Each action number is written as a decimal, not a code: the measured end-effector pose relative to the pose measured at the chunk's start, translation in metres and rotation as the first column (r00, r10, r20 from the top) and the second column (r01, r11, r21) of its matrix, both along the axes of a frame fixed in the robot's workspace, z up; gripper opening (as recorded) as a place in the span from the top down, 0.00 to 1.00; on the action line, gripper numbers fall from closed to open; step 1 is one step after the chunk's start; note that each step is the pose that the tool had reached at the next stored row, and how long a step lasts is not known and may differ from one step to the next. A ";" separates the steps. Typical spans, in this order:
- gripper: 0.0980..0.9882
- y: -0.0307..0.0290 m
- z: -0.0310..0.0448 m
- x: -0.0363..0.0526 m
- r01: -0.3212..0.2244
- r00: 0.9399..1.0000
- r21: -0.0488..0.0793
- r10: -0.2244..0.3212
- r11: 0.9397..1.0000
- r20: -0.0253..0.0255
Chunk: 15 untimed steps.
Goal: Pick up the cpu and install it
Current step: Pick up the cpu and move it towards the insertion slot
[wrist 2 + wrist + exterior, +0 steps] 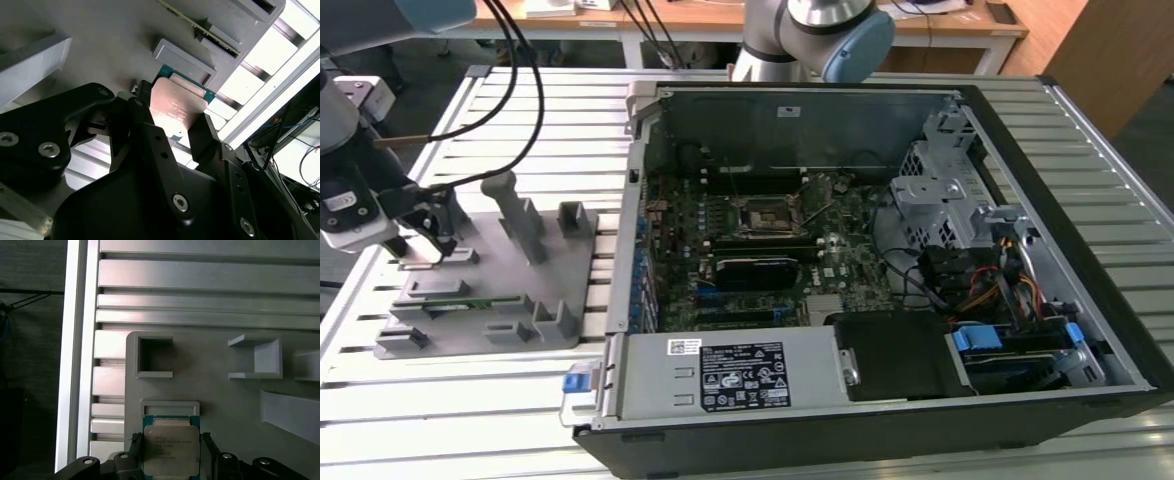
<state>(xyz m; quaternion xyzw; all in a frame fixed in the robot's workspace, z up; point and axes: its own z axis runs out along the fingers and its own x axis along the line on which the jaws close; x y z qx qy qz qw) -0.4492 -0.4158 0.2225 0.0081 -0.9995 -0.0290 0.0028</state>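
In the exterior view, the gripper (430, 240) hangs low over a grey fixture plate (494, 290). The open computer case (1067, 120) with its black socket (765, 218) is well apart from it, toward the exterior view's right. The case carries a white label on the inner wall and a dark label (744, 372) on the power supply. Their print is too small to tell.

In the second wrist view, the cpu (176, 107) sits between the two black fingers (202, 137), just beside a grey block of the plate. The fingers meet two opposite edges of it, so the gripper appears to be closed on the cpu.

In the first wrist view, the silver lid and the thin green rim of the cpu (170, 450) are clear. One finger (136, 450) stands at each side edge, and a grey bracket (170, 405) lies just beyond the chip. The lid has several lines of fine engraved writing, which I leave unread.

I judge the chip to be light, stiff and flat. The smooth metal top is probably slippery, and the underside contacts are delicate. The safe hold is therefore on the edges of the rim, as here, with moderate force and the chip kept level.
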 end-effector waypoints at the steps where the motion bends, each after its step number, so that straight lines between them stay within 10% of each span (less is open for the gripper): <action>1: 0.50 0.0000 0.0003 0.0000 0.000 1.000 0.000 0.000 1.000 0.000; 15: 0.50 0.0010 0.0065 -0.0002 0.000 1.000 0.000 0.000 1.000 0.001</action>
